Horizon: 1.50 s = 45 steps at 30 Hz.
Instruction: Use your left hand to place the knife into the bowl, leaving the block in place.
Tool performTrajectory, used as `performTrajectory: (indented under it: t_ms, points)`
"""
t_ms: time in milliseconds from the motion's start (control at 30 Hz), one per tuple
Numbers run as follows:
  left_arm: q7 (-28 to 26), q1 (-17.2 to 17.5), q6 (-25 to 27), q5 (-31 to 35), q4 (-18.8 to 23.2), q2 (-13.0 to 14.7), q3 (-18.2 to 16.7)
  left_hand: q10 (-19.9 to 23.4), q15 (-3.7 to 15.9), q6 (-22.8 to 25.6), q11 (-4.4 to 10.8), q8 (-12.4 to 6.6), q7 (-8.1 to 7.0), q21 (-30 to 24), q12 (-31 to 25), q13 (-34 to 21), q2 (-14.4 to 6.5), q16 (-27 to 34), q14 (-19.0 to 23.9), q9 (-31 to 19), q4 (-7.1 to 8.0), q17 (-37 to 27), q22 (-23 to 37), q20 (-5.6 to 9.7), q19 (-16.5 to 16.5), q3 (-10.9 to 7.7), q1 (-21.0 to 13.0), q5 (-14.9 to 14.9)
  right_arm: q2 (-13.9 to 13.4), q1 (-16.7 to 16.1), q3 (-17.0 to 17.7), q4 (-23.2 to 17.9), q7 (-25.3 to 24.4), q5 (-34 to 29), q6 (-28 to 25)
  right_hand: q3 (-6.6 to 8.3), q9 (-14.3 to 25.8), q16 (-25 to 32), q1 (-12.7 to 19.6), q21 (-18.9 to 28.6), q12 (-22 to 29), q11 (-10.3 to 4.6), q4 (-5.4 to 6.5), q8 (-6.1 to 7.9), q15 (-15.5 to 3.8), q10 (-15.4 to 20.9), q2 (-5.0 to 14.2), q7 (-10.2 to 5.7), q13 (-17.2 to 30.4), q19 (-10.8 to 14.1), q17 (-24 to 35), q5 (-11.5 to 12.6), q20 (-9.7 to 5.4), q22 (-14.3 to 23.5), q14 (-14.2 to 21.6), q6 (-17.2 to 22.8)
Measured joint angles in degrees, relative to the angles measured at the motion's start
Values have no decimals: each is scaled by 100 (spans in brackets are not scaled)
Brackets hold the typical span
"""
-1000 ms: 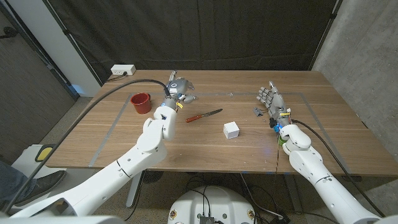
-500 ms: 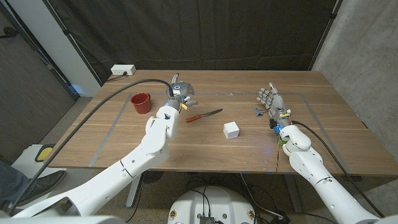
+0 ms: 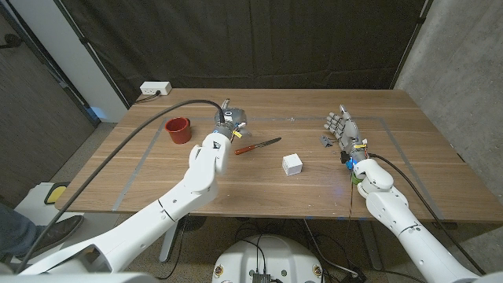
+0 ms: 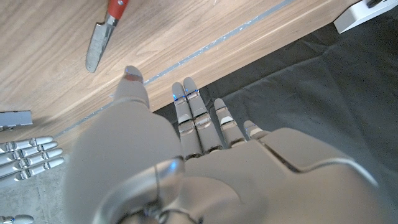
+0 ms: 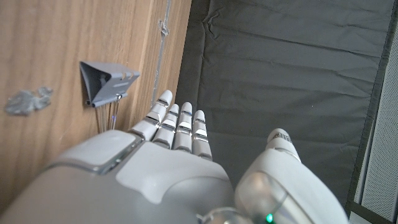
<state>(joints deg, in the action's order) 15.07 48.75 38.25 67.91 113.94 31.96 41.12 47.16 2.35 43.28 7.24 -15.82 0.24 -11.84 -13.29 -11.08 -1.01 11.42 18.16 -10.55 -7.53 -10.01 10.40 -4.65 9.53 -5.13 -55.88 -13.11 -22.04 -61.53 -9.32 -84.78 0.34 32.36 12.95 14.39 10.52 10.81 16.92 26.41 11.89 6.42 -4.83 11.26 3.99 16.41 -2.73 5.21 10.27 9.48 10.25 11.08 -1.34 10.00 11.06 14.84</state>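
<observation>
The left hand [image 3: 229, 119] hung over the table with its fingers [image 4: 193, 115] stretched out straight and close together, holding nothing. The knife [image 3: 257, 145] lay flat on the wood just past the thumb side of those fingers, red handle nearest them and blade pointing away; hand and knife were apart, not touching. The bowl [image 3: 178, 129], small and red, stood on the other side of the hand, near it. The white block [image 3: 292, 164] sat beyond the knife's blade end, close to it but clear.

The main risk was in the pick-up: a thin knife lying flat gives fingertips little to catch, so a shallow pinch would likely skid it along the wood, and a push toward the blade end could knock the block out of place. A loose hold on the handle might also let the blade swing and drop short of the small bowl, or tip it.

The right hand [image 3: 343, 126] stood well apart, fingers extended and empty.
</observation>
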Motion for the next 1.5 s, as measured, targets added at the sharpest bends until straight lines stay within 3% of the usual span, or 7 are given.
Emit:
performTrajectory:
  t_ms: [333, 700, 1267, 1500]
  points:
    - [221, -77, -37, 102, -154, -115, 111, 60, 3, 21, -61, 117, 62, -29, 0, -50, 14, 28, 102, -27, 11, 0, 0, -206, -206, -21, -105, 47, -8, -48, 18, -51, -37, 1, -4, -1, 0, 0, 0, 0, 0, 0, -1, 0, 0, 0, 0, -21, 0, 22, 0, 0, 22, 0, 0, 20]
    - [387, -123, 22, 213, -304, -218, 207, 79, -1, -112, -93, 208, 87, -29, 0, -106, -40, 28, 206, -26, 27, 0, 0, -325, -303, -36, -81, 48, -26, -74, 33, -88, -71, 1, -31, -16, 0, 0, 0, -34, 0, 0, -16, 0, -1, 0, 0, -21, 0, 22, 0, 0, 22, 0, 0, 20]
    - [594, -189, 173, 321, -512, -338, 330, 216, 0, -176, -69, 252, 115, -29, 0, -186, -159, 28, 303, -53, 27, 0, 0, -347, -327, -35, -204, 93, 6, -29, 5, 9, -53, 16, -78, -16, 0, 0, 0, -78, 0, 0, -15, 0, -2, -1, 0, -21, 0, 22, 0, 0, 21, -1, 0, 20]
    - [614, -209, 178, 321, -583, -357, 356, 273, 0, -176, -60, 252, 115, -29, -29, -212, -107, 28, 366, -53, 51, 1, 0, -346, -392, -59, -285, 93, 17, -21, -1, 22, -49, 16, -78, -15, 0, 0, 0, -99, 0, 0, -15, 0, -2, -1, 0, -21, 0, 22, 0, 0, 21, 0, 0, 20]
